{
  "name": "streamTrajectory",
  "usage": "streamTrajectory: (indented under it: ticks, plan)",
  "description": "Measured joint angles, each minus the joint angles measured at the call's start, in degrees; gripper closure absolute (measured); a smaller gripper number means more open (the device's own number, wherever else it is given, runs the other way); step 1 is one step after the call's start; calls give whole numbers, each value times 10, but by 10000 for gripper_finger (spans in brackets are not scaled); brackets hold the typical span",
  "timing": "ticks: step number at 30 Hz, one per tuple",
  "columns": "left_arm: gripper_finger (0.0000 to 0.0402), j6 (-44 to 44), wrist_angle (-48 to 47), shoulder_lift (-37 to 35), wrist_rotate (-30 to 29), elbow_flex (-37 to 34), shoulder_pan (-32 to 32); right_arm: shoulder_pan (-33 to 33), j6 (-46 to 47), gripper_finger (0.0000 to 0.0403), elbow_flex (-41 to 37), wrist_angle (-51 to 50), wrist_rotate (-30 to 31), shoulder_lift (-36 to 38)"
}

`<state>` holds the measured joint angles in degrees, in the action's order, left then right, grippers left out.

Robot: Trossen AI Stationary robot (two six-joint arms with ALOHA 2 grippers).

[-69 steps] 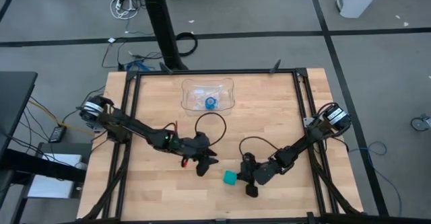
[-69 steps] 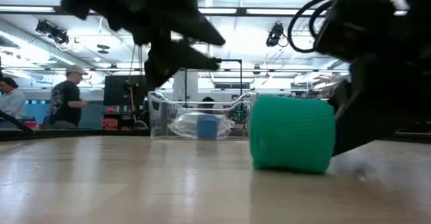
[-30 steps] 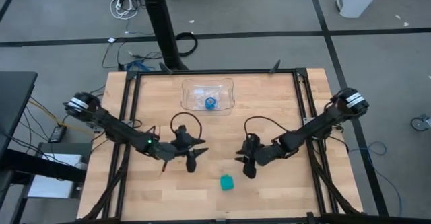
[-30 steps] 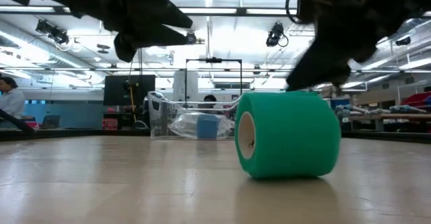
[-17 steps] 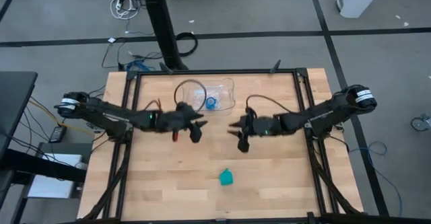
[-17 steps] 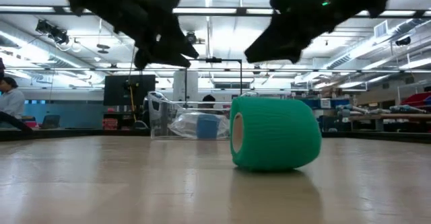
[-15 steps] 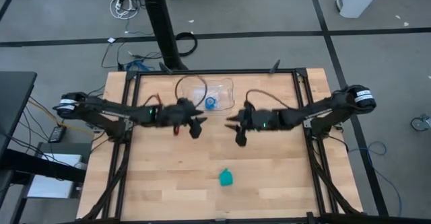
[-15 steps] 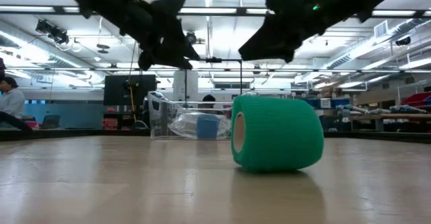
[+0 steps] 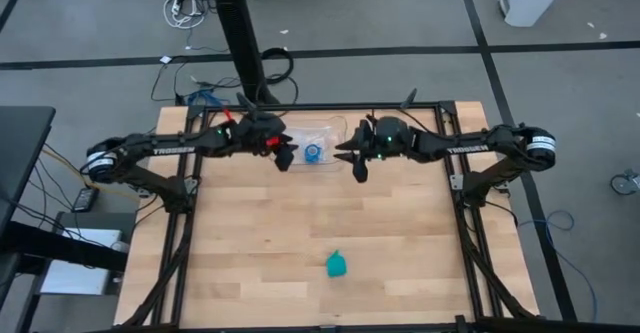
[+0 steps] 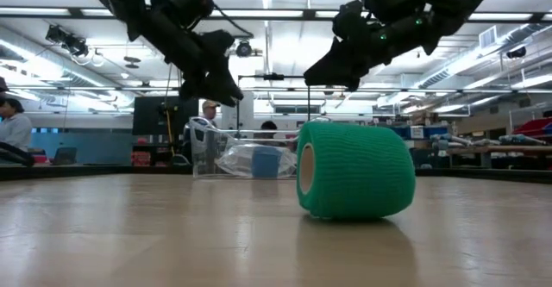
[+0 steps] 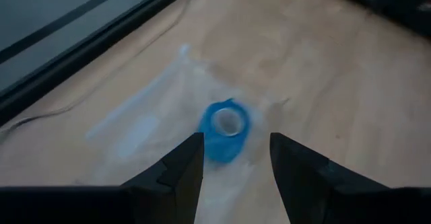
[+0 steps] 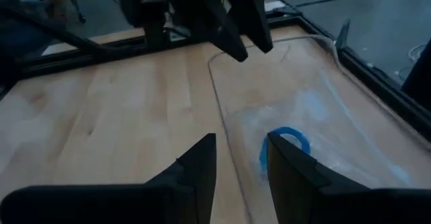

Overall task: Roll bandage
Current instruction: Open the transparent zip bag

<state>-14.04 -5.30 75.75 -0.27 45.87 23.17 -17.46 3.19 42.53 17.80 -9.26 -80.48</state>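
On the near part of the wooden tabletop [image 9: 400, 223], the teal-green stubby fabric bandage roll [image 9: 336, 265] is seen lying alone. Far from it, both end effectors, left [image 9: 285, 158] and right [image 9: 355, 165], are held released and empty, flanking the clear plastic tray [image 9: 338, 138] containing a small bright-blue roll [image 9: 314, 153].

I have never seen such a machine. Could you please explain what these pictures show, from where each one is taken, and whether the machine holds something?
Two dark robot arms work over a wooden table. One camera looks down from above, one sits at table height, and one rides on each wrist. The left gripper and right gripper hang above the far end, on either side of a clear plastic tray with a small blue roll inside. Both have open, empty jaws. The rolled green bandage lies alone near the front edge.
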Motion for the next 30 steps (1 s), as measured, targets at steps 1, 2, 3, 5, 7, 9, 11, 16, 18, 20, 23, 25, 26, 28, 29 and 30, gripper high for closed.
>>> streamTrajectory:
  ticks: [1, 2, 3, 5, 7, 9, 11, 16, 18, 20, 23, 25, 26, 28, 29, 30]
  plan:
    - [225, 4, -5, 0, 3, 0, 9, -8, -7, 284, 10, -12, -5, 0]
    - [225, 7, -6, 0, 10, 0, 19, -13, -16, 284, 21, -25, -6, 0]
    - [225, 12, -5, 0, 19, 0, 29, -18, -24, 284, 30, -39, -6, 0]
    - [225, 23, -8, 1, 43, 1, 49, -25, -36, 284, 48, -57, -7, 0]
    - [225, 34, -20, 10, 51, 13, 62, -30, -46, 285, 65, -60, -11, 0]
    - [225, 51, -52, 24, 54, 36, 73, -40, -56, 285, 81, -75, -11, -3]
    - [225, 73, -74, 44, 53, 68, 75, -55, -59, 286, 100, -95, -14, -16]
    - [225, 128, -130, 81, 47, 132, 81, -82, -73, 286, 175, -161, -64, -79]
    - [225, 146, -144, 91, 46, 151, 92, -95, -83, 286, 212, -184, -85, -109]
    - [225, 160, -164, 103, 52, 165, 101, -108, -91, 286, 246, -204, -113, -134]
    - [225, 174, -204, 118, 70, 179, 118, -120, -106, 287, 279, -220, -139, -165]
    - [225, 187, -218, 125, 75, 182, 128, -126, -116, 287, 287, -222, -146, -181]
    - [225, 192, -224, 129, 76, 182, 131, -127, -122, 287, 287, -222, -146, -187]
    - [225, 205, -228, 140, 79, 182, 137, -127, -135, 287, 287, -223, -146, -196]
    - [225, 215, -230, 147, 79, 182, 137, -127, -140, 288, 287, -222, -146, -198]
    - [225, 226, -229, 153, 78, 182, 137, -127, -144, 288, 287, -227, -146, -199]
